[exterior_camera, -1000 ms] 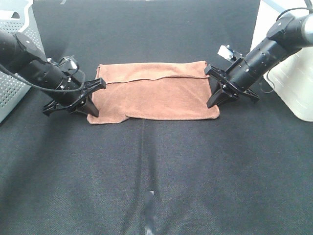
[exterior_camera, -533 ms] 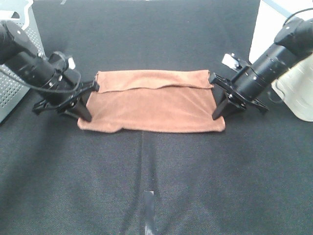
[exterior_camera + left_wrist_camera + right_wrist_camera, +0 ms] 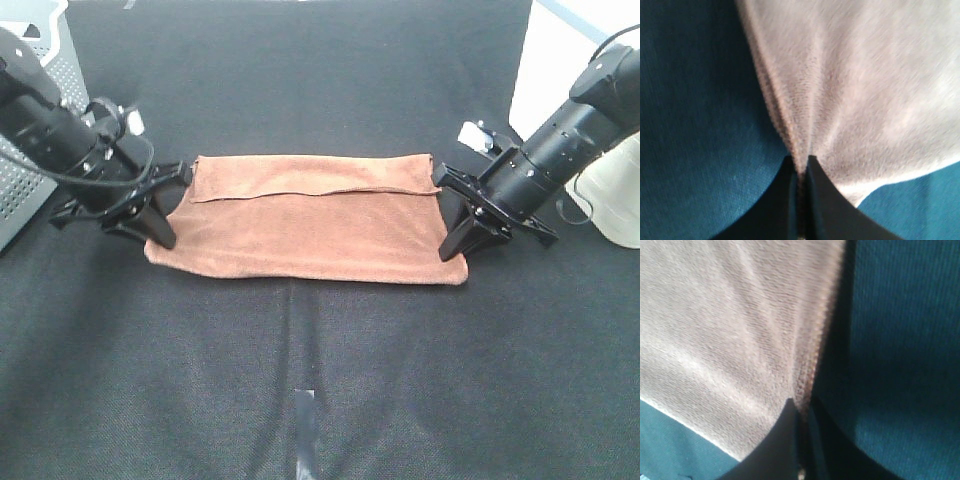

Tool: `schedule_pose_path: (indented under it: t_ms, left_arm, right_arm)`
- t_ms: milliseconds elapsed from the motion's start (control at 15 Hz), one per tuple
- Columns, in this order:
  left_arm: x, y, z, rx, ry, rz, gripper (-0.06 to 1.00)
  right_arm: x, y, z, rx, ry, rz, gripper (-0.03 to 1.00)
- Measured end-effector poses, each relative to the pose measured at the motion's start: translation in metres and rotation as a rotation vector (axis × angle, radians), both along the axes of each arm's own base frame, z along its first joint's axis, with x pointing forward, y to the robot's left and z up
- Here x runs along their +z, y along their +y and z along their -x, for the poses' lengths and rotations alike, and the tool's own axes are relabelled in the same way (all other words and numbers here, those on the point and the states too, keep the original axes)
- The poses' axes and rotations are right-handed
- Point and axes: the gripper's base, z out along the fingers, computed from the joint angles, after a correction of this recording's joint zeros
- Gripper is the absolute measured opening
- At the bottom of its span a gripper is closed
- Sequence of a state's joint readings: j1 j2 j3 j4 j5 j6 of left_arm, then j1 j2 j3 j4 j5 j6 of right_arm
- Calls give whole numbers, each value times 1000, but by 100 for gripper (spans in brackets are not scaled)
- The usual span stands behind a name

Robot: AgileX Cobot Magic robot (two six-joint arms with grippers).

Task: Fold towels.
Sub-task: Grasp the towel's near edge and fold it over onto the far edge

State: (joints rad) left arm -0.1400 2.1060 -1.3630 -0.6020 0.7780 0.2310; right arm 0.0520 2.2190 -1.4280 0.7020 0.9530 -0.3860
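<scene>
Pinching towel (image 3: 310, 225) hem, left gripper (image 3: 799, 166) and right gripper (image 3: 801, 407) both squeezing thin edge. Cloth stretching between them, so uneven pulling is probably risking slip-out and skewed fold.

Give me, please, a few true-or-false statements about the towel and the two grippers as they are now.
1. The left gripper is shut on the towel. True.
2. The right gripper hangs open above the towel. False: it is shut on the towel's right edge.
3. The towel is spread in a single layer. False: a second layer's hem runs across it near the far side.
4. The towel is stretched between the grippers over the dark table. True.
</scene>
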Motion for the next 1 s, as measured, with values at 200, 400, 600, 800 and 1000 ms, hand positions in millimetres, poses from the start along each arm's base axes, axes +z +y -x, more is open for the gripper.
schedule_pose_path:
  t_ms: [200, 400, 600, 800, 1000]
  left_arm:
    - [18, -2, -16, 20, -66, 14, 1]
    - [43, 11, -41, 76, -180, 23, 1]
    - [38, 10, -65, 80, -220, 28, 1]
    - [17, 9, -90, 99, -253, 22, 1]
    - [-4, 8, -104, 123, -268, 24, 3]
  right_arm:
    - [21, 1, -21, 0, -101, -6, 0]
    - [52, 2, -52, -8, -251, -10, 0]
    - [53, 3, -83, -24, -303, -7, 0]
    - [35, 2, -104, -26, -323, 21, 0]
    - [9, 2, -114, -57, -326, 40, 0]
